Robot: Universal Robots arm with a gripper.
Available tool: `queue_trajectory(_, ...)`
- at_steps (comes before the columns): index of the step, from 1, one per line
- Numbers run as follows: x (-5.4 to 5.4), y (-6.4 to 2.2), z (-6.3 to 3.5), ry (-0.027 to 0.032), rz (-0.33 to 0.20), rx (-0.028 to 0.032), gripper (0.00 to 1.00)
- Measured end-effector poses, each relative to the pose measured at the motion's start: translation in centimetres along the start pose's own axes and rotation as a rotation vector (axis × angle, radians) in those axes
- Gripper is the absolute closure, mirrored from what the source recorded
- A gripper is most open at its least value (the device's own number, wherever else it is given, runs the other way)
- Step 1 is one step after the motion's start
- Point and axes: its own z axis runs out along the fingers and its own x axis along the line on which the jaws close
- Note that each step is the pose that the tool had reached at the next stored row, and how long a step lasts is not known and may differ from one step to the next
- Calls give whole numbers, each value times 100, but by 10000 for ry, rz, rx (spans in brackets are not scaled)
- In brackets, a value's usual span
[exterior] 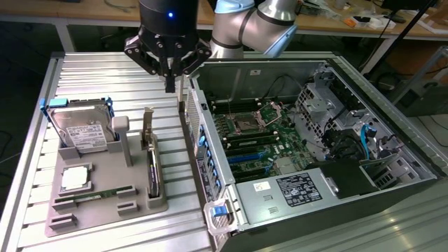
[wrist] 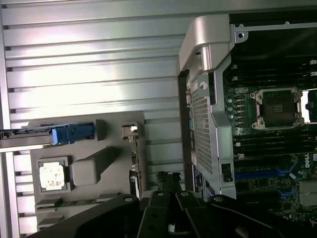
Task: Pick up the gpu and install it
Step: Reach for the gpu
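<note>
I am hovering my gripper [exterior: 169, 86], fingers pressed together and empty, starting the pick-up; the graphics card [exterior: 152, 168] is standing in its tray [exterior: 105, 202] at my six o'clock in the exterior view, so grabbing it probably needs my fingers parting first.

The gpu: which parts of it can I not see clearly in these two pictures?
- Exterior view: the gpu stands edge-on in the grey holder, so its broad faces are hidden.
- Exterior view: its lower edge is sunk in the holder's slot.
- Wrist view: the gripper covers one end of it.
</note>
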Motion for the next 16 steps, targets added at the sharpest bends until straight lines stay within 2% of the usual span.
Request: queue_trajectory(16, 101, -9, -3, 0, 0, 0, 89)
